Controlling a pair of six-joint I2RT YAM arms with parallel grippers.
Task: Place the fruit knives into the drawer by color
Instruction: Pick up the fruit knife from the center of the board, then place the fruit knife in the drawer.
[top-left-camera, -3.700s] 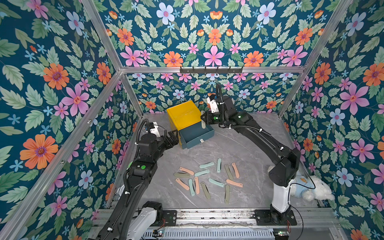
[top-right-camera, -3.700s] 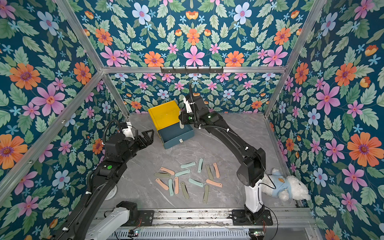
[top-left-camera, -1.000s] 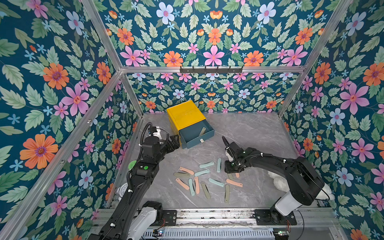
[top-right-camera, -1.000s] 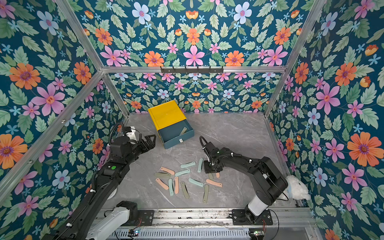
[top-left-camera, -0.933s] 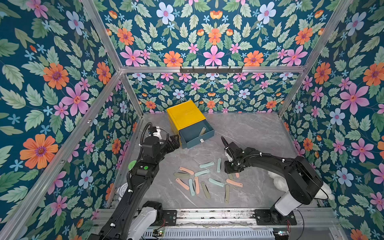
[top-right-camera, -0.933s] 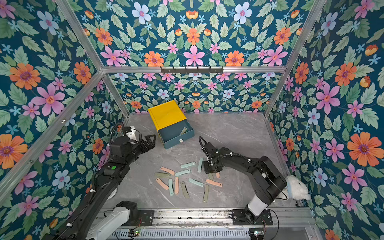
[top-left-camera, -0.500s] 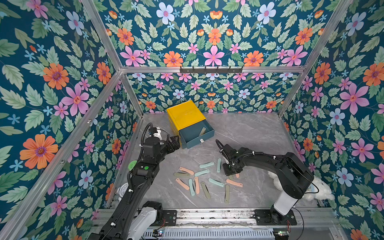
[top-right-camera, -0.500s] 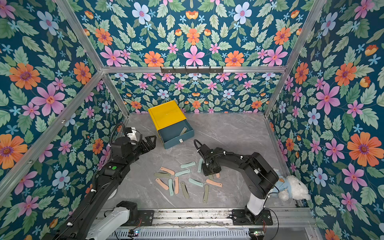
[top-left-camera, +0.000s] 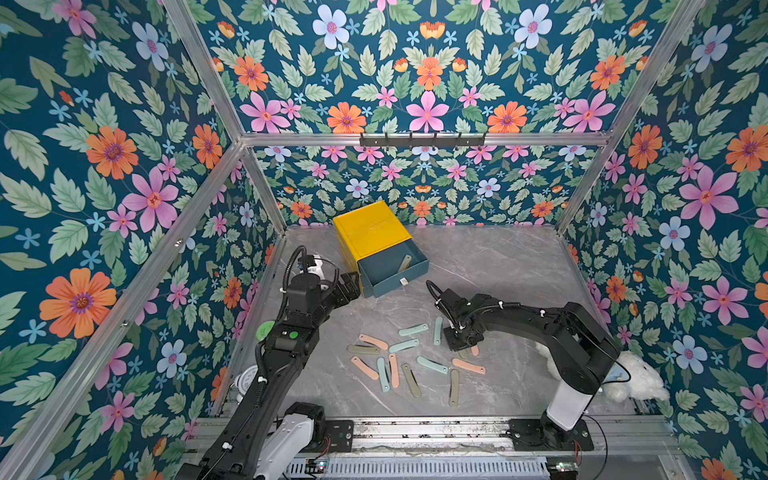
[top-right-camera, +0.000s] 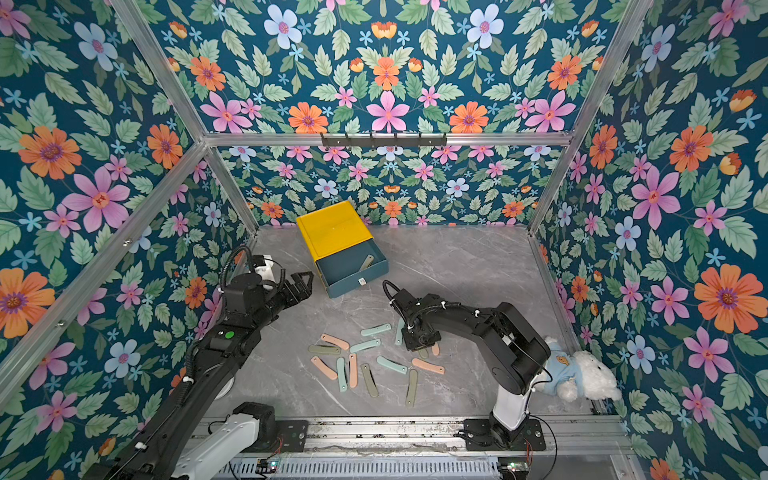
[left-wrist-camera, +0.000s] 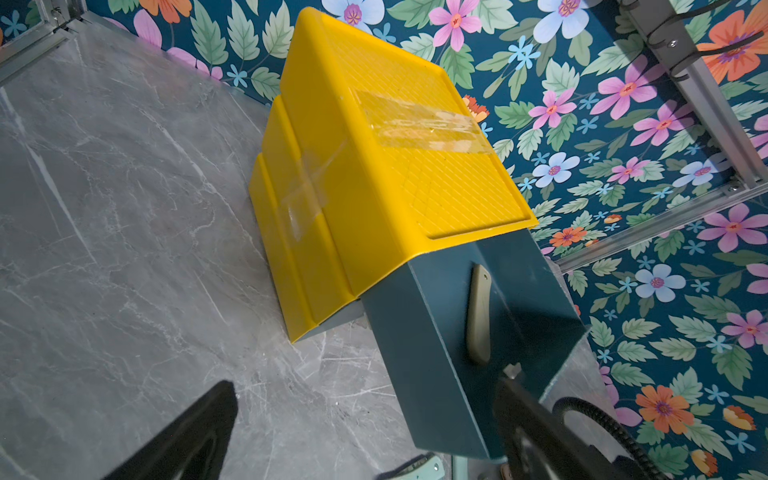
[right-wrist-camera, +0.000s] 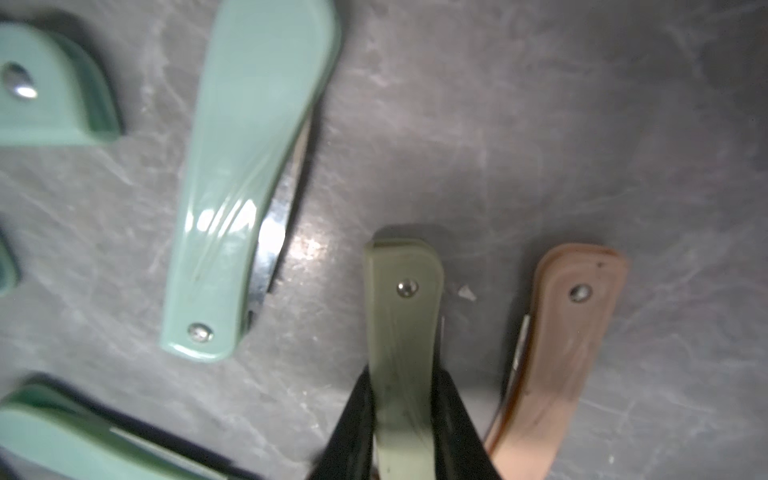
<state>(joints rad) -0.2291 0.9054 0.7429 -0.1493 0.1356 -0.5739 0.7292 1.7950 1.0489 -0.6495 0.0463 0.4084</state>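
Fruit knives (top-left-camera: 402, 345) in salmon-pink, mint-teal and olive-green litter the grey marbled tabletop (top-left-camera: 519, 270); the right gripper (right-wrist-camera: 403, 374) pinches one olive-green knife (right-wrist-camera: 401, 316). Beyond, the left gripper (top-right-camera: 301, 282) gapes wide beside the yellow cabinet (top-left-camera: 368, 232), its open teal drawer (top-left-camera: 382, 289) containing one olive knife (top-left-camera: 405, 262).

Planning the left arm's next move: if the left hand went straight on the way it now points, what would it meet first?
Most likely the near side wall of the pulled-out drawer, close ahead of the open left hand; height is hard to judge.
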